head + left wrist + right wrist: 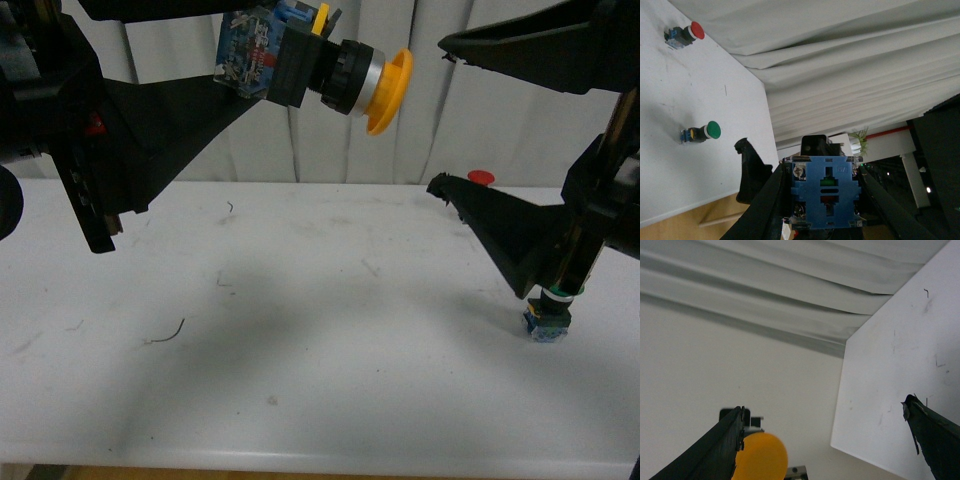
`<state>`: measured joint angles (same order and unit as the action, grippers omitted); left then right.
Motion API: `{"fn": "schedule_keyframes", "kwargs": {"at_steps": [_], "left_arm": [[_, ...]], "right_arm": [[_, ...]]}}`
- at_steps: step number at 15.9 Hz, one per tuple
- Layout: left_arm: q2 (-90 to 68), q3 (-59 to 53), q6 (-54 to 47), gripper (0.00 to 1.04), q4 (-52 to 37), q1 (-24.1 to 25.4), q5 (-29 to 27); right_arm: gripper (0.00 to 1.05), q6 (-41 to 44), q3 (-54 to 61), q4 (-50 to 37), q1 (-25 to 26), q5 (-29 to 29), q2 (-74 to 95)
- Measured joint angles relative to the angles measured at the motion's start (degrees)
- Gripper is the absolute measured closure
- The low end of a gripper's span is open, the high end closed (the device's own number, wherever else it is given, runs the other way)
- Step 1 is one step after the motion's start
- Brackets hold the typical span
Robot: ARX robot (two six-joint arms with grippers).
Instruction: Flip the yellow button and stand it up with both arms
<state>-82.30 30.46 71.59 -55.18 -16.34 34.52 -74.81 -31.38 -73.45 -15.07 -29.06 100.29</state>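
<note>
The left gripper (pixel 250 52) was closed on the yellow button (pixel 330 65), clamping its blue-grey contact block from two sides. It held the button high above the table (pixel 300 330), lying level in the air. The yellow cap pointed towards the robot's right side and the block sat back between the fingers. In the left wrist view the block's end face filled the space between the two black fingers. The left arm rose from the left edge of the front view, with a small red part showing on its body.

The right gripper (pixel 440 115) stood wide open and empty. One finger was up near the top of the front view and the other lower, over the far right part of the table. Its jaws faced the button's cap, which hung just short of the fingertips and did not touch them in the front view. In the right wrist view the cap showed as a yellow disc just beside one finger.

On the table, a red-capped button (pixel 685 34) stood upright near the far edge by the pale curtain (pixel 300 140). A green-capped button (pixel 705 131) also stood upright, well apart from it. In the front view the right arm hid most of a blue-based switch (pixel 547 322) standing beneath it.
</note>
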Motion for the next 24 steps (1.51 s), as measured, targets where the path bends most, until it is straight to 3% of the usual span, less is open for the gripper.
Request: {"fn": "schedule_keyframes", "kwargs": {"at_steps": [12,17,24], "left_arm": [[0.13,-0.31,0.44,0.70,-1.14,0.04,0.44],[0.13,-0.70,0.50,0.70,-1.79,0.04,0.37],[-1.07,-0.85,1.60,0.70,-3.82,0.07,0.39]], "right_arm": [[0.06,-14.03,-5.40,-0.28,-1.60,8.11,3.61],[0.06,-12.63,-6.23,-0.26,-7.58,3.17,3.61],[0.06,-12.35,-9.79,-0.31,-9.01,2.10,3.91]]}}
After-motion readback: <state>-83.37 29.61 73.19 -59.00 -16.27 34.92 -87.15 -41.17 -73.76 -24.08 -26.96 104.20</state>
